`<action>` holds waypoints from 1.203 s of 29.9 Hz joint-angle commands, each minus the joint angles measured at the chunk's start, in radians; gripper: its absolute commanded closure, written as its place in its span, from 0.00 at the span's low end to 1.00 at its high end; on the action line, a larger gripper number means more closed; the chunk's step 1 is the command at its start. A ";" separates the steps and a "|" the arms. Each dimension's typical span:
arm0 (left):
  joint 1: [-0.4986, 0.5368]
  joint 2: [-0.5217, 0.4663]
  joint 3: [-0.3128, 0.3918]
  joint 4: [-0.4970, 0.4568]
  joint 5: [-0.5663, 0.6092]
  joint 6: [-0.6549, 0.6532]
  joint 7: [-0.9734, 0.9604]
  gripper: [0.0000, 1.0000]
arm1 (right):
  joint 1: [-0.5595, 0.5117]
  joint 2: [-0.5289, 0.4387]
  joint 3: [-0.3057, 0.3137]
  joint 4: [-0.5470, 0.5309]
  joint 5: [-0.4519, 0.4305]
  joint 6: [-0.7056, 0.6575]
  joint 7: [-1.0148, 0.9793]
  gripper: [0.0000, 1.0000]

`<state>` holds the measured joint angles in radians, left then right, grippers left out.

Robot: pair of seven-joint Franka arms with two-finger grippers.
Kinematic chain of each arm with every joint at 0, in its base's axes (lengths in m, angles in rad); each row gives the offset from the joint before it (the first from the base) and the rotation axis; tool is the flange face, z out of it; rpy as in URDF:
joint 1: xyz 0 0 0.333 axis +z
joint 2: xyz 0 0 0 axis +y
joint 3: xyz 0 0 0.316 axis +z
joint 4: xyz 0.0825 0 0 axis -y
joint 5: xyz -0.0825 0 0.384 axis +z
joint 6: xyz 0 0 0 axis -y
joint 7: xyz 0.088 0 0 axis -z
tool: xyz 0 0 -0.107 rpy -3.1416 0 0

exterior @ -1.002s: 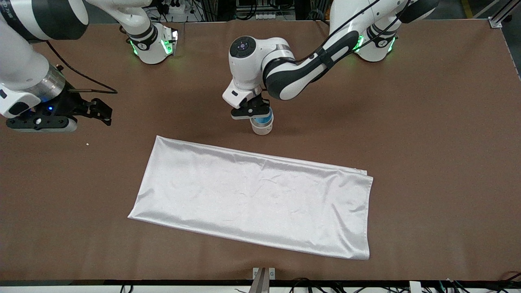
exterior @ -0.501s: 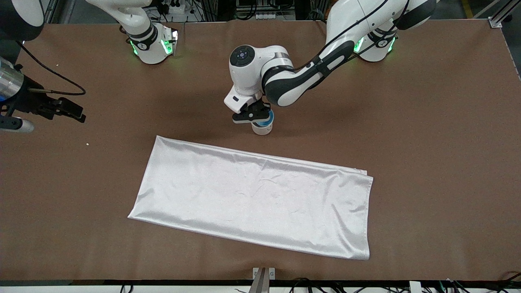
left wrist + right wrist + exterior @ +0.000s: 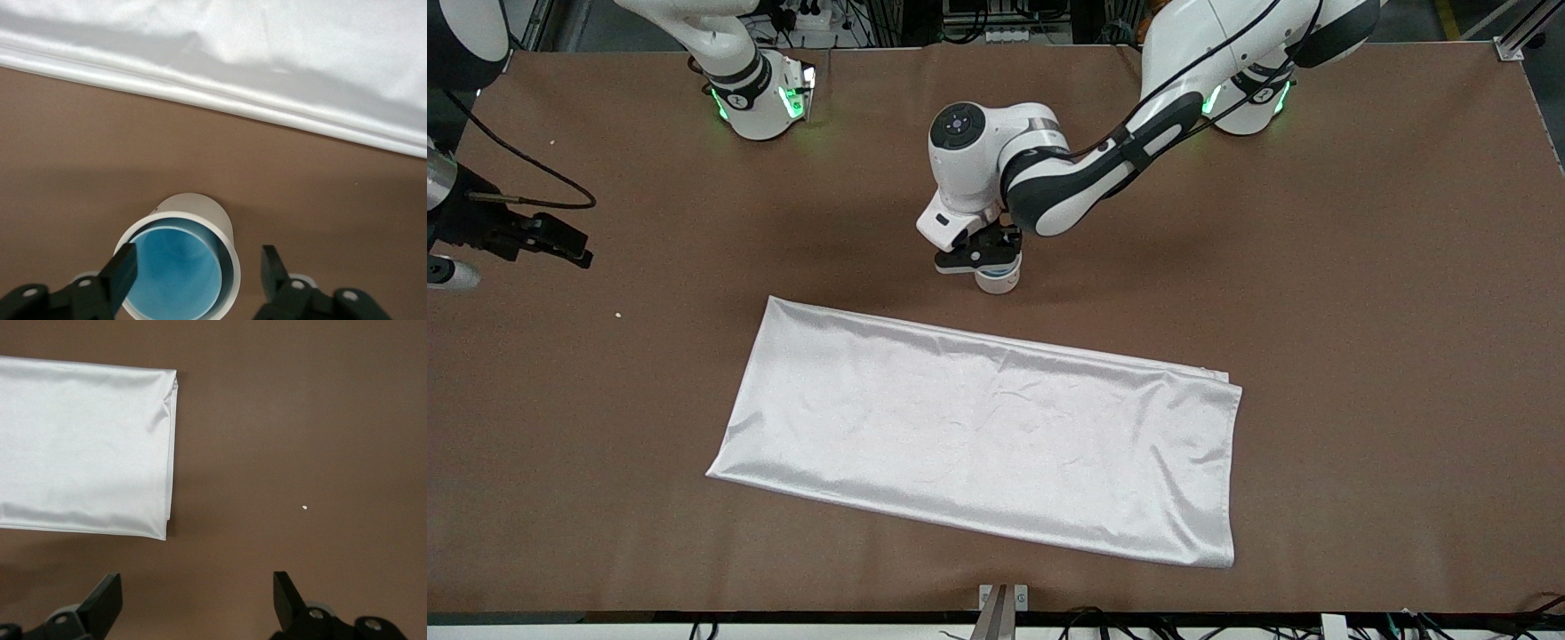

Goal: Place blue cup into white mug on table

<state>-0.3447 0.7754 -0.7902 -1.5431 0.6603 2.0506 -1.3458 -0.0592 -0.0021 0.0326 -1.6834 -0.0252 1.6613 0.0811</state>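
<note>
The white mug (image 3: 998,284) stands on the brown table (image 3: 1360,267), just farther from the front camera than the cloth. The blue cup (image 3: 1005,269) sits inside it, only its rim showing. In the left wrist view the blue cup (image 3: 175,273) is nested in the white mug (image 3: 207,212). My left gripper (image 3: 983,258) is low over the mug, open, its fingers (image 3: 122,272) on either side of the rim (image 3: 197,267). My right gripper (image 3: 560,242) waits open and empty (image 3: 197,590) over the table's edge at the right arm's end.
A large white satin cloth (image 3: 978,436) lies flat on the table, nearer the front camera than the mug; its folded edge shows in the left wrist view (image 3: 267,113) and its corner in the right wrist view (image 3: 80,447). A small white crumb (image 3: 617,314) lies near the right gripper.
The blue cup has sunk lower into the white mug and the left gripper has come down with it. The right arm has drawn back toward its end of the table.
</note>
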 commanded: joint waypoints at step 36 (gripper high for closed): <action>0.049 -0.597 0.440 -0.109 -0.534 -0.207 0.675 0.00 | 0.068 0.024 -0.088 0.110 -0.009 -0.035 -0.116 0.00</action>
<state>-0.2911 0.3132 -0.4344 -1.5481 0.2119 1.8413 -0.7521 -0.0040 0.0079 -0.0410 -1.6015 -0.0380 1.6406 -0.0230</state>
